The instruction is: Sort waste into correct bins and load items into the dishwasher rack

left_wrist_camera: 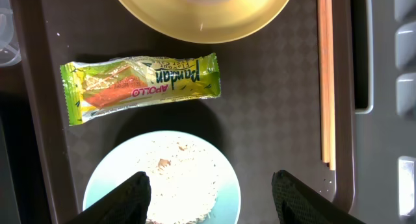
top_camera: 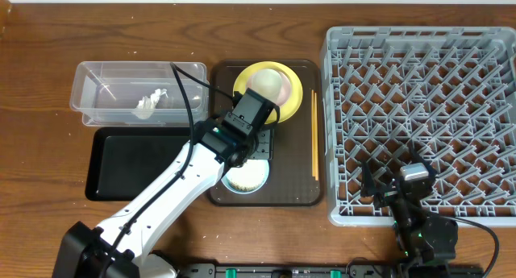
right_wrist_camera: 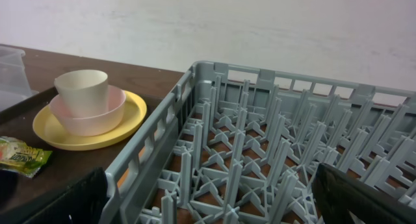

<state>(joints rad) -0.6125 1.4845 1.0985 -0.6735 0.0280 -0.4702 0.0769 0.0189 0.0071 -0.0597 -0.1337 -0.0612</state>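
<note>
While the left arm reaches over the brown serving tray, its jaws hang spread wide with nothing between them, the two fingertips framing the light blue bowl below. White rice lies in a loose patch inside that bowl. Just beyond the bowl, the snack wrapper lies flat on the serving tray, between the bowl and the yellow plate, touching neither. A pink bowl sits on the plate and a white cup stands upright inside it. The chopsticks lie side by side along the serving tray's right edge, next to the dishwasher rack.

On the worktop to the left of the serving tray sits the clear tub, with the crumpled tissue lying inside it. The black tray lies just in front of the tub, bare.

The rack fills the right side of the worktop, and no dishes show among its pegs. The right arm sits at the rack's near edge, its jaws released and well apart, holding nothing.
</note>
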